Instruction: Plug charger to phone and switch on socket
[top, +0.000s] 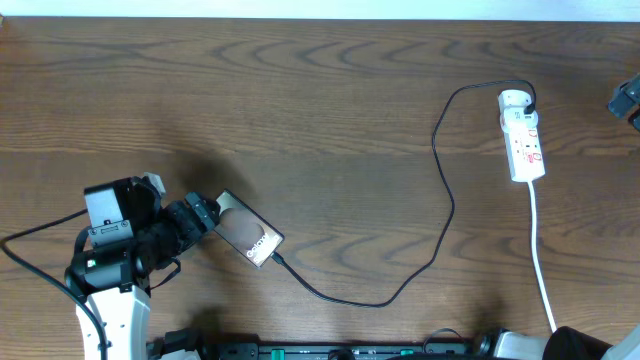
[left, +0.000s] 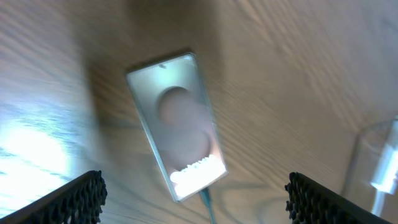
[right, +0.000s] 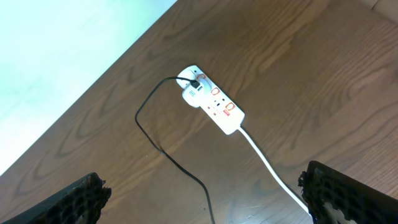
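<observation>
The phone (top: 248, 231) lies flat at the left, a pale grey slab with white print and darker round patches. It also shows in the left wrist view (left: 177, 124). The charger's thin black cable (top: 440, 200) runs from the white plug adapter (top: 514, 100) to the phone's near end, where its tip (left: 205, 199) meets the phone's edge. The socket (top: 526, 145) is a white strip with red markings at the far right. It also shows in the right wrist view (right: 214, 102). My left gripper (top: 204, 214) is open and empty, just left of the phone. My right gripper (right: 205, 186) is open and empty, above the table near the socket.
The socket's thick white cord (top: 540, 250) runs from the strip to the front edge, and shows in the right wrist view (right: 267, 158). The black cable loops across the middle right of the table. A pale wall edge (right: 62, 56) borders the far side.
</observation>
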